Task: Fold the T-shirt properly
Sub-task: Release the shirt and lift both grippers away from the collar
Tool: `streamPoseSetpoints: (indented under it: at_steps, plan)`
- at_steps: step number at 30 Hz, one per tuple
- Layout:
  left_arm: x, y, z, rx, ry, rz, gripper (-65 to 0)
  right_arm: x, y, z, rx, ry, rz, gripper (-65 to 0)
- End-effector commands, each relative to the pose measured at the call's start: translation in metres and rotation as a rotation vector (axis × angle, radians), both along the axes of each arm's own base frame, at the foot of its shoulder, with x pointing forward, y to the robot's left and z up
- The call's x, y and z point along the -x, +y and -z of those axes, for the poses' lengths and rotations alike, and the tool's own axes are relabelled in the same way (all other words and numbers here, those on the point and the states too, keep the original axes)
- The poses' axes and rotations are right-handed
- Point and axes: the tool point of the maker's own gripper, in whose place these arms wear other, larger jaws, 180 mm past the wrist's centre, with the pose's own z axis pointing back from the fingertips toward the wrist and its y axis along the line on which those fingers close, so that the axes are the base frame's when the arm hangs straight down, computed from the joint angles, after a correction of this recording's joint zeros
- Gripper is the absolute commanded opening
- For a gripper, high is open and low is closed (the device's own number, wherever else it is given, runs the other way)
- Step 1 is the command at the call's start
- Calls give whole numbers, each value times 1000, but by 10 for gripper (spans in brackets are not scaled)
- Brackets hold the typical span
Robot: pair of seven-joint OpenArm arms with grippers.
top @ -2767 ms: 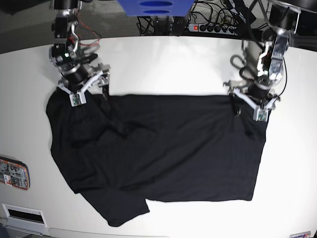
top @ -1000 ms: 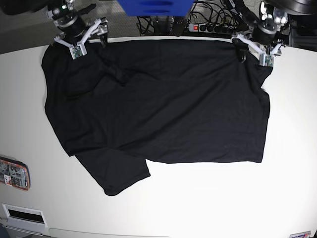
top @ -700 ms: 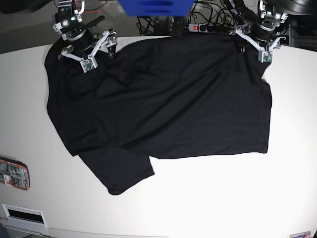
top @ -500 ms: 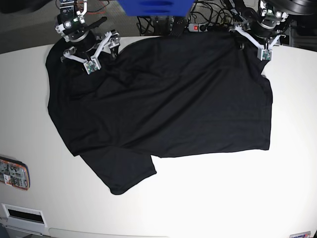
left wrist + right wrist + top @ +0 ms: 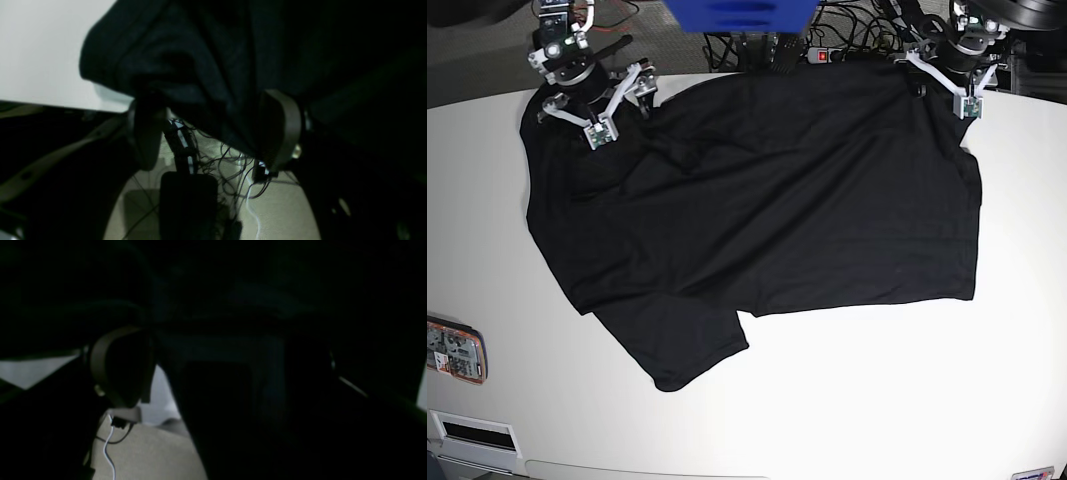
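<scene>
With both grippers, left (image 5: 943, 80) and right (image 5: 619, 108), jaws spread at the T-shirt's (image 5: 757, 200) far edge, cloth spread flat on the table (image 5: 877, 400), we judge flattening done; next: grasp sleeve side, fold inward.

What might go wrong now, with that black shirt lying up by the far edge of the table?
The T-shirt reaches the table's far edge, so the fabric might slide off toward the cables below. The left gripper and right gripper have their jaws apart around cloth, so closing could catch a bunched layer and leave creases.
</scene>
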Motion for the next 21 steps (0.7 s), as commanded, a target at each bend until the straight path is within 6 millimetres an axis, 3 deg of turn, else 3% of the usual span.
streamPoseSetpoints:
  at_steps: [1,7,12,16,17,21]
  plan:
    - [5,4,-1,-15,21,6,-231,7,-12,2,56,34,4,-34]
    - [2,3,-2,-15,15,7,-231,8,-15,-2,79,52,4,-34]
    - [2,4,-2,-16,13,8,-231,14,-50,-4,165,95,27,-34]
    - [2,4,-2,-16,13,8,-231,44,-68,-3,208,161,28,-33]
    - [2,4,-2,-16,13,8,-231,50,-70,-4,212,171,26,-33]
    - [-1,3,-4,-15,5,11,-230,43,-60,-8,198,145,4,-33]
